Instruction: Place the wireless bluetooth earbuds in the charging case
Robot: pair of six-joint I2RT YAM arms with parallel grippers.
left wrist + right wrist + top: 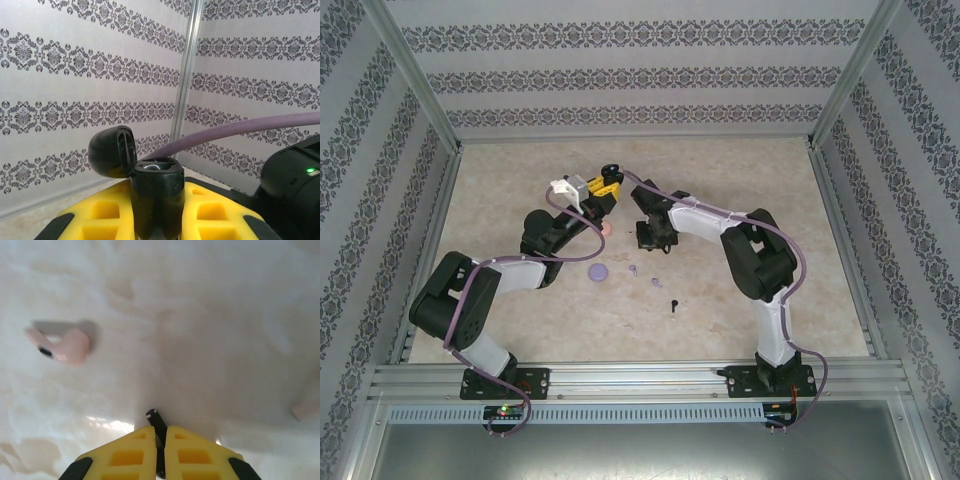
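Note:
My left gripper (157, 191) is shut on a black charging case (155, 200), held upright above the table with its round lid (112, 150) hinged open to the left; from above, that case (610, 170) sits at the tip of the left gripper (602, 184). Low over the table, my right gripper (160, 432) is shut on a black earbud (157, 421), whose stem pokes out between the yellow fingers. A pale pink earbud (65, 345) lies on the table ahead and to the left. From above, the right gripper (655, 238) points down beside the pink earbud (607, 229).
A purple round case (598, 270) lies on the table with two purple earbuds (632, 268) (657, 280) to its right. Another black earbud (673, 306) lies nearer the front. A pink object (305, 410) shows blurred at the right edge. Patterned walls enclose the table.

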